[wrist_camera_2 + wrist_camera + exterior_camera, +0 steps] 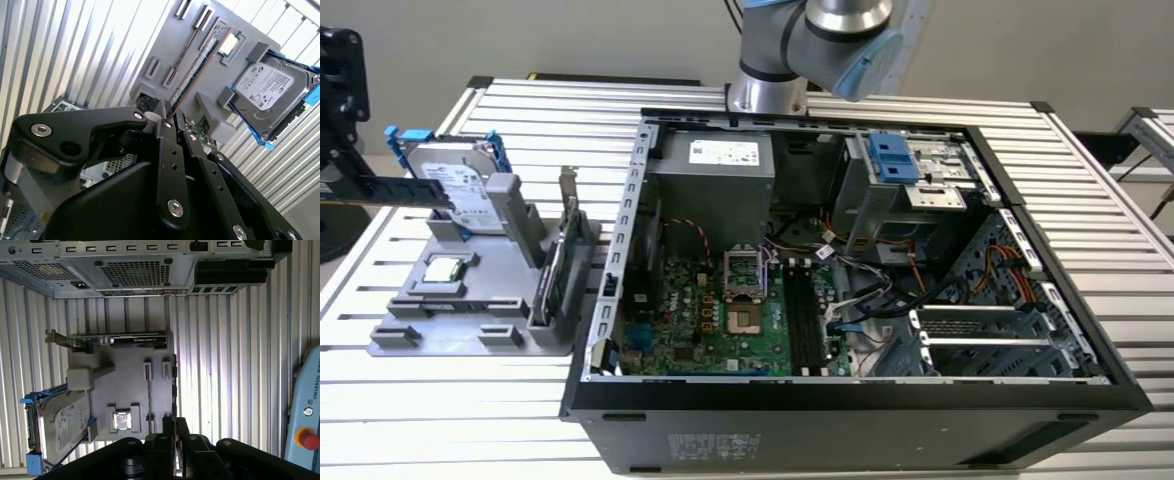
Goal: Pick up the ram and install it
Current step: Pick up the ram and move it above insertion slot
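The end effector (177, 129) was pressed together on the ram (197, 65), pinching one end. The stick projected edge-on over the grey parts holder (125, 385) on the worktop (1067, 180). Judgement: pick-up done, transfer in hand. Installation was not yet made; the computer case (854, 400) and its memory slots (809, 320) lay well apart.

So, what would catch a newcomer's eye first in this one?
The open computer case sits in the middle of the exterior view, its green motherboard exposed. At that view's left the gripper holds the ram level near the hard drive, which stands in a grey fixture tray. In the second wrist view the ram runs out from the fingertips over that tray.
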You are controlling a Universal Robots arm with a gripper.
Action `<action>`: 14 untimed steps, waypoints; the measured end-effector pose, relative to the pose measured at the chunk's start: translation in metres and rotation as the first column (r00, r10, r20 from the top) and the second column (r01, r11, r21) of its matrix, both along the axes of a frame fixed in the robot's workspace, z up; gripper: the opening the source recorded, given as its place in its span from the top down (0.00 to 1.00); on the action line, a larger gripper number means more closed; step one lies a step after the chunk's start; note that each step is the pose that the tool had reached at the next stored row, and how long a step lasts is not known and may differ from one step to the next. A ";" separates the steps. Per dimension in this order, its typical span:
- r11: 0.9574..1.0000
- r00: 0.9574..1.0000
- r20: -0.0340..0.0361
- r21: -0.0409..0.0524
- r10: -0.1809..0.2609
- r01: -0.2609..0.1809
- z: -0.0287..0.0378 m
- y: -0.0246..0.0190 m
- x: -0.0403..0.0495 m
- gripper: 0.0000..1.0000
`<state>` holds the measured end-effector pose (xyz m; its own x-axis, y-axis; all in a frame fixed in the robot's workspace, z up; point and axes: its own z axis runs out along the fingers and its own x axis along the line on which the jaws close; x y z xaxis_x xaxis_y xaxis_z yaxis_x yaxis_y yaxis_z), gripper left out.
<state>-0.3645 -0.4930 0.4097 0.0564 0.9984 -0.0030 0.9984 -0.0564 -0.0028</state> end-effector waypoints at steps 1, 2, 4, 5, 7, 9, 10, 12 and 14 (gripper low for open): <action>1.000 1.000 0.000 0.000 0.000 0.000 0.0000 0.0000 0.0002 1.00; 1.000 1.000 0.000 0.000 0.000 0.000 0.0000 0.0000 0.0004 1.00; 1.000 1.000 0.000 0.000 0.000 0.000 0.0000 0.0000 0.0012 1.00; 1.000 1.000 0.000 0.000 0.000 0.000 0.0001 0.0000 0.0017 1.00; 1.000 1.000 0.000 0.000 0.000 0.000 0.0000 0.0000 0.0027 1.00; 1.000 1.000 0.000 0.000 0.000 0.000 0.0000 0.0000 0.0038 1.00; 1.000 1.000 0.000 0.000 0.000 0.000 0.0000 0.0000 0.0045 1.00; 1.000 1.000 0.000 0.000 0.000 0.000 0.0000 0.0000 0.0071 1.00; 1.000 1.000 0.000 0.000 0.000 0.000 0.0000 0.0000 0.0104 1.00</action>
<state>-0.3541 -0.4930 0.4097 0.0564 0.9984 -0.0030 0.9984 -0.0564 -0.0029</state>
